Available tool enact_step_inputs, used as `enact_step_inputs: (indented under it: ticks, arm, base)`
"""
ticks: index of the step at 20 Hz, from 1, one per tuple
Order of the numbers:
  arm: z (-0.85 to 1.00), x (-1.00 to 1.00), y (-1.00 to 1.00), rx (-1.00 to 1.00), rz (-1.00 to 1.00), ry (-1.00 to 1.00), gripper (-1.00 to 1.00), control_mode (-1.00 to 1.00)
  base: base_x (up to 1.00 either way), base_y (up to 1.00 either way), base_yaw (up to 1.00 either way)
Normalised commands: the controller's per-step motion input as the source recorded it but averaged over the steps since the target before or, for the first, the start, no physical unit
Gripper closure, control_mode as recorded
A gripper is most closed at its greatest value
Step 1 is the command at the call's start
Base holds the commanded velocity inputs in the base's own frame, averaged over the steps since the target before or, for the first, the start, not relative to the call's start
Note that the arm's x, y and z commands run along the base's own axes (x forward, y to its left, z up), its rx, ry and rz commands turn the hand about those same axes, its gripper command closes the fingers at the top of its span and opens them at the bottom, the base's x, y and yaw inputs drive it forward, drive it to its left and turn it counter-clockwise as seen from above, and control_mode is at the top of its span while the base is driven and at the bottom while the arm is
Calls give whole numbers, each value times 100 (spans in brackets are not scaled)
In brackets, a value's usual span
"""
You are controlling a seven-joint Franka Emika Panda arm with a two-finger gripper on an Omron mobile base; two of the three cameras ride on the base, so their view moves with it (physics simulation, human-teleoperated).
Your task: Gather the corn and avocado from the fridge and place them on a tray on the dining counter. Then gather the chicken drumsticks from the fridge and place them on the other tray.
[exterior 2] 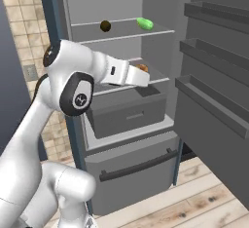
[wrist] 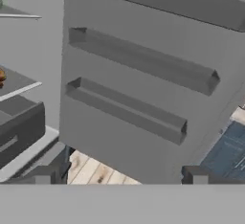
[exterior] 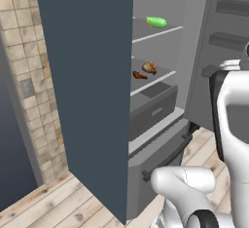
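Observation:
The fridge stands open. On its upper shelf (exterior 2: 121, 36) lie a dark round avocado (exterior 2: 105, 26) and a green elongated corn (exterior 2: 144, 23) (exterior: 156, 22). The shelf below holds two brown chicken drumsticks (exterior: 149, 66) (exterior: 139, 75); one drumstick (exterior 2: 142, 67) peeks out behind my forearm (exterior 2: 119, 73), which reaches across in front of that shelf. My gripper (wrist: 124, 177) is open and empty, its fingertips (wrist: 50, 175) wide apart, facing the inside of the fridge door. The trays and the dining counter are out of view.
The fridge's outer side wall stands close on my left. The door's shelf bins (wrist: 127, 108) (exterior 2: 214, 100) jut out. A grey drawer (exterior 2: 126, 112) sits under the drumstick shelf, with the freezer drawer (exterior 2: 133, 168) below. The floor is wood.

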Motion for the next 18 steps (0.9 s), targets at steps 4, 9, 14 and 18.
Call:
enact_step_inputs:
  ticks: [4, 9, 14, 18]
  arm:
    - [0, -10, 19, 34, 10, -11, -100, -100]
    - [-13, 4, 29, 20, 13, -4, -100, -100]
    - [-10, 3, 19, 2, 6, 2, -100, -100]
    - [-4, 0, 0, 0, 0, 1, -100, -100]
  base:
    - [0, 0, 0]
    - [0, 0, 0]
    - [0, 0, 0]
    - [0, 0, 0]
